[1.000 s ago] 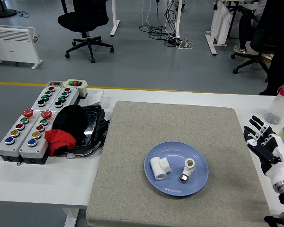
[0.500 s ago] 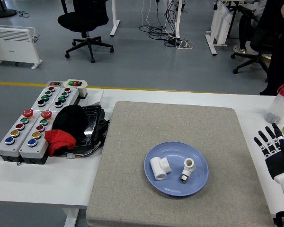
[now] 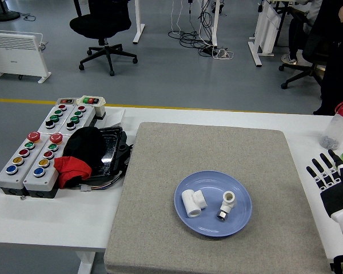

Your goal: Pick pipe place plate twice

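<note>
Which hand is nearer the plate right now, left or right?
Right. The right hand lies open at the table's right edge, off the mat and well clear of the plate. The left hand is not in view, so only the right can be placed.

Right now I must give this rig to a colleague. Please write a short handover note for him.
Right hand: open, holding nothing, off the mat at the table's right edge. Left hand: not in view.
Blue plate: on the grey mat, holding both pipe pieces, the white tee fitting and the white elbow fitting, lying apart.
Done: both pipes on the plate.
Left: apparently nothing to place.
</note>
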{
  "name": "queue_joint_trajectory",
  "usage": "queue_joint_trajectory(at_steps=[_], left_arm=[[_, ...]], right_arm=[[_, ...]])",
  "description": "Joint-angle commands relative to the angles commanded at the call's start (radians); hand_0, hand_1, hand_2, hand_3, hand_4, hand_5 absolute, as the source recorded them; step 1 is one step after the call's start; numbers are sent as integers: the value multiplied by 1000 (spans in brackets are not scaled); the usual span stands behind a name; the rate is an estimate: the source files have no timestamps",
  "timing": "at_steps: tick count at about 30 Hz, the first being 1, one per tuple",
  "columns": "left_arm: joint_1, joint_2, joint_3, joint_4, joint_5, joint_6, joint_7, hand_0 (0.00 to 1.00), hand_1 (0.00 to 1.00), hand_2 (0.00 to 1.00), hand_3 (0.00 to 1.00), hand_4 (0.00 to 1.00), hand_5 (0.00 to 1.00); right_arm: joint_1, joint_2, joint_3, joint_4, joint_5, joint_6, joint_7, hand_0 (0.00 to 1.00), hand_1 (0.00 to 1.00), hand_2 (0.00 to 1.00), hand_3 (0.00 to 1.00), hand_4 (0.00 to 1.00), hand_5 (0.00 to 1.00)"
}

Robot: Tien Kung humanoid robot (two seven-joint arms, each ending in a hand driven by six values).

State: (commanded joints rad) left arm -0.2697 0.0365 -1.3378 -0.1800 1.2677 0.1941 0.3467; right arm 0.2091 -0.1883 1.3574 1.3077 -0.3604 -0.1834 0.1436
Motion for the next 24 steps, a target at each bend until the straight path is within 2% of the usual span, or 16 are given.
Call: queue_joint_trajectory(at_steps=[14, 24], left_arm=[[8, -1, -6, -1, 14, -2, 3, 715, 744, 710, 651, 399, 998], [13, -2, -9, -1, 23, -4, 5, 715, 743, 710, 650, 399, 998]], right_arm=[[-9, -1, -2, 0, -2, 4, -4, 795, 755, 824, 768, 561, 566], [-15, -1, -7, -3, -15, 29, -17, 797, 754, 821, 762, 561, 572]])
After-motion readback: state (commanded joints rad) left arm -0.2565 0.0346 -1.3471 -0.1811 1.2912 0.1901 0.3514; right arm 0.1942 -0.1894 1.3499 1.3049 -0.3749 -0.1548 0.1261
